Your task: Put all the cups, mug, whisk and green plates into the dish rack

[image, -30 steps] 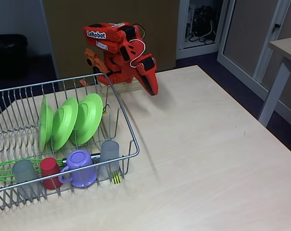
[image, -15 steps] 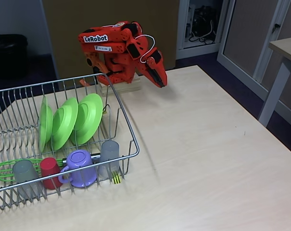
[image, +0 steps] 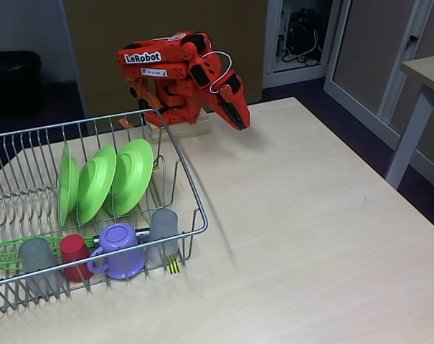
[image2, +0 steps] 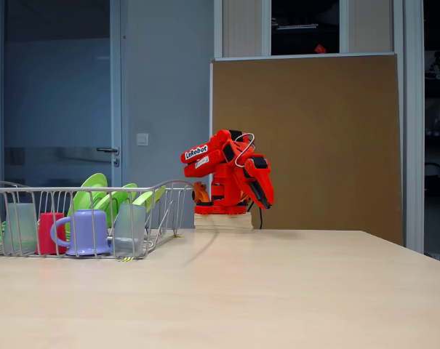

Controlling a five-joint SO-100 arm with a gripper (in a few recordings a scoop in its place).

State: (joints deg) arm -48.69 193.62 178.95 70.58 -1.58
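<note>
Hardly anything has shifted in the last half second, though a second ago the hand (image: 239, 118) hung lower and nearer the dish rack (image: 189, 188); now the arm sits folded back over its wooden base, hand tilted down and away from the rack. Its fingers look closed together with nothing between them, though at this distance I cannot be certain.

Everything the task names appears to be inside the rack already. Three green plates (image: 130, 175) lean upright on edge in a row at the rack's far side. Along its near side stand a grey cup (image: 37, 259), the red cup (image: 74, 254), the purple mug (image: 120, 251) and a second grey cup (image: 163, 229) at the corner by the striped tag. The whisk (image: 8, 252) lies flat behind them, its long axis running along the rack's front wall.

All of it lies to the left of the hand in this fixed view. Right of the rack the counter (image: 310, 229) is bare, open room out to its edges. I judge the job finished, the arm parking.
</note>
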